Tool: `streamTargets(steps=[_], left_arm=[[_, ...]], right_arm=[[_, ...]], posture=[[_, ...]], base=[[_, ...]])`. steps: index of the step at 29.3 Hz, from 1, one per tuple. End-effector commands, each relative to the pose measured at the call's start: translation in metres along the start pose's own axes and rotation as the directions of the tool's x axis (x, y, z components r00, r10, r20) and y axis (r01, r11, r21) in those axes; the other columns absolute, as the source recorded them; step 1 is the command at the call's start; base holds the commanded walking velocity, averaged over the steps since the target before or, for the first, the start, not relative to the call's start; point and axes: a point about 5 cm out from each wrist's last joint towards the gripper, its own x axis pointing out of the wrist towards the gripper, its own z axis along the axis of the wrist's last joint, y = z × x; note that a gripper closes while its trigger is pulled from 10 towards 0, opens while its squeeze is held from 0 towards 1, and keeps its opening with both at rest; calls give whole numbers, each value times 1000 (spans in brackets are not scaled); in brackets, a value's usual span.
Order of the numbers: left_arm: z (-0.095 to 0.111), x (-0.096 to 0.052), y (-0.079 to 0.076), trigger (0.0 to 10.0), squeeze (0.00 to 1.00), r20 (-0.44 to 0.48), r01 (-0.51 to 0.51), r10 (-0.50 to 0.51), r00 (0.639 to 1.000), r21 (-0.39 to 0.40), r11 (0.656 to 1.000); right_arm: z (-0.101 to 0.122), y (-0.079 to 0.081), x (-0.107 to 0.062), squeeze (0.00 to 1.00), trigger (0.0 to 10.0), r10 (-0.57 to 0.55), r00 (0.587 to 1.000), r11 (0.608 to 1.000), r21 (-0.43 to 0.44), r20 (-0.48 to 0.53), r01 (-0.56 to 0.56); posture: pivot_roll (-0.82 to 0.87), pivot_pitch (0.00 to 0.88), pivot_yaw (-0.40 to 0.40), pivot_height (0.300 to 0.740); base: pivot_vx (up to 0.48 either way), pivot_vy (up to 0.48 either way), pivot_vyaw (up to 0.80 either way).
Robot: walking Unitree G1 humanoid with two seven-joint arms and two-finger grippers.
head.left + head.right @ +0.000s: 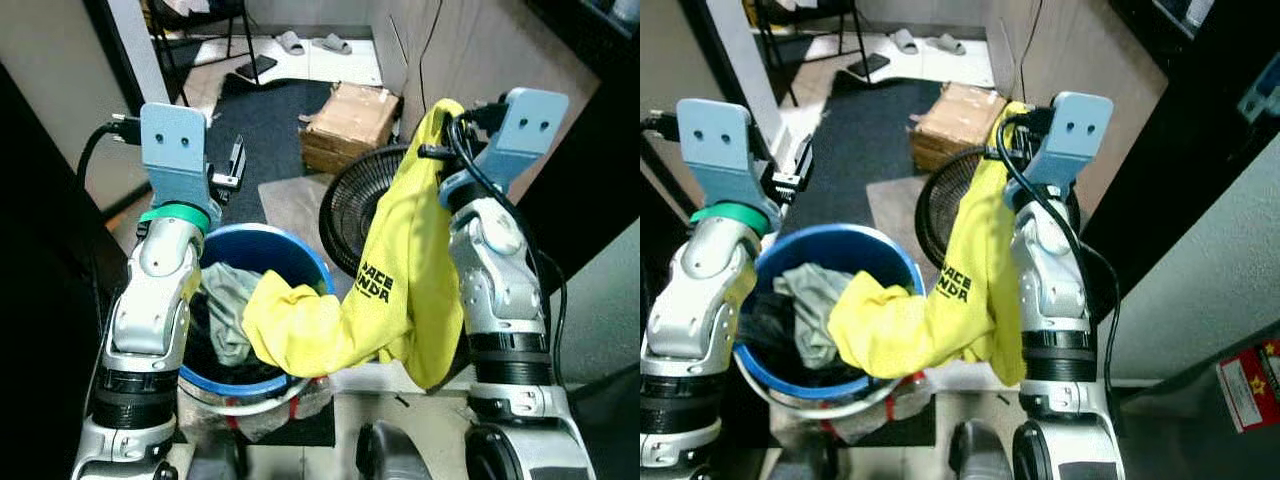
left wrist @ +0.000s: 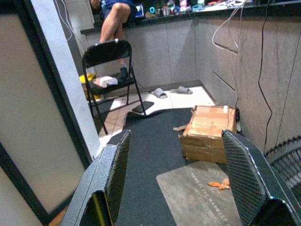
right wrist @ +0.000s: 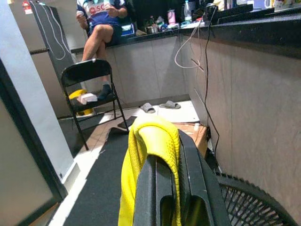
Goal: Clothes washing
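The right end effector point(image 3: 167, 188) is raised above and to the right of the blue bucket point(image 1: 300, 262), its two black fingers pressed together on a fold of the yellow shirt point(image 1: 400, 290), which drapes over the fingertips and hangs down beside the right forearm. The shirt's lower part trails left, and its bunched end lies over the bucket's near right rim, partly inside. Within the bucket lie a grey-green garment point(image 1: 232, 300) and darker clothes beneath it. The left end effector point(image 2: 174, 183) is held up over the bucket's left rim with its fingers spread wide and nothing between them. Behind the bucket, on the floor, stand a black fan point(image 1: 352, 205) and a cardboard box point(image 1: 352, 125); farther off a person point(image 3: 101, 28) sits beyond a folding chair point(image 2: 113, 70). The step in hand appears to be lifting the shirt clear of the bucket. To do it well, the right arm should likely rise straight up until the trailing end leaves the rim, keeping the pinch firm, so the cloth neither drags the bucket nor snags the fan's grille. The open left end effector could probably steady the hanging bulk.
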Motion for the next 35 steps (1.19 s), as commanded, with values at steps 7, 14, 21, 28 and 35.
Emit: streamTargets(steps=[7,14,21,28,35], left_arm=[[-1,2,0,10000,0,0,9,-9,1000,8,1000],[-3,0,1,10000,0,-1,3,-3,1000,9,1000],[-2,1,3,10000,0,4,1,-1,1000,13,1000],[-2,1,3,10000,0,4,-1,1,1000,12,1000],[-3,1,3,10000,0,4,-2,2,1000,12,1000]], right_arm=[[3,-2,-2,0,10000,-12,1000,1000,-6,29,12],[4,-1,0,0,10000,1,1000,1000,-7,30,0],[6,2,0,0,10000,10,999,1000,-5,48,-10],[7,1,0,0,10000,6,999,1000,-8,51,-5],[5,-2,1,0,10000,-26,999,999,28,35,25]], posture=[[35,0,37,708],[42,0,29,732],[42,0,29,740],[41,0,29,740],[43,0,28,740]], base=[[0,0,0],[0,0,0],[0,0,0],[0,0,0],[0,0,-571]])
